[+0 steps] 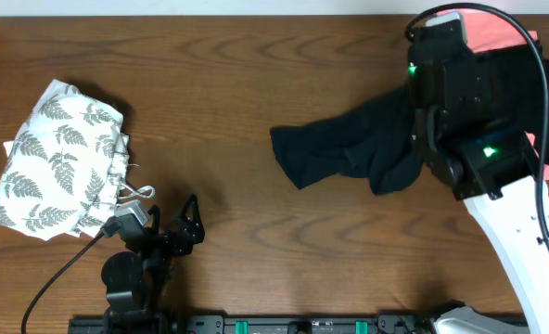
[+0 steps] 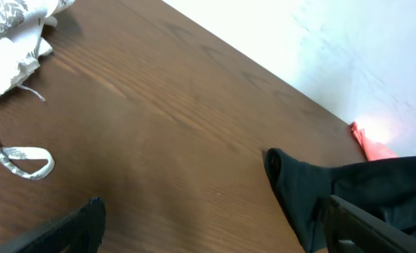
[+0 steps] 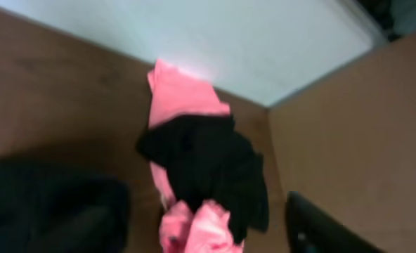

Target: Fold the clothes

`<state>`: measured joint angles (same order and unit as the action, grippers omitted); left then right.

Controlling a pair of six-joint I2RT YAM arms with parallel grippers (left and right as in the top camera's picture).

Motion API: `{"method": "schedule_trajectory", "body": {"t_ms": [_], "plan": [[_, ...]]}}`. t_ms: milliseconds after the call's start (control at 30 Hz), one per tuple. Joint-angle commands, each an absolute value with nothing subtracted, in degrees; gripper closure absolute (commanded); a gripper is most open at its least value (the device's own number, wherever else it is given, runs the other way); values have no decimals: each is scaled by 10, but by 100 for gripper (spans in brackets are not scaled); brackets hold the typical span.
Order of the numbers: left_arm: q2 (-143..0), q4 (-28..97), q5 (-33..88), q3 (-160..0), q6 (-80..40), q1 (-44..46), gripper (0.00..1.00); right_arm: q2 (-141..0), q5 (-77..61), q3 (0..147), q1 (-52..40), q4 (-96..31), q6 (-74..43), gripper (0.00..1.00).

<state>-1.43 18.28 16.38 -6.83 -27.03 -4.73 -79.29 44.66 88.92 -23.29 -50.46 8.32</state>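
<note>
One leaf-print garment (image 1: pixel 59 158) (overhead and left wrist only)

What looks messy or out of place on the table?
Nothing is damaged, but the black garment lies crumpled on the right of the table, with black cloth draped over the pink garment at the far edge. The fern-print garment on the left trails a loose drawstring.
</note>
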Motion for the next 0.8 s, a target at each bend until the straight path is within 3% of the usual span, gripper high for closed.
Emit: {"method": "schedule_trajectory", "body": {"t_ms": [0,233,467,633,767], "plan": [[-17,197,172,-61,-269,-49,2,-806,430,892,-229,-527,43,23],[-31,197,172,-61,-269,-49,2,-844,386,892,-227,-597,-47,17],[-36,196,175,-61,-269,-49,2,-872,508,892,-178,-653,-117,32],[-36,196,176,-61,-269,-49,2,-871,516,892,-131,-658,-163,13],[-36,196,176,-61,-269,-49,2,-871,463,892,-112,-656,-163,10]]}}
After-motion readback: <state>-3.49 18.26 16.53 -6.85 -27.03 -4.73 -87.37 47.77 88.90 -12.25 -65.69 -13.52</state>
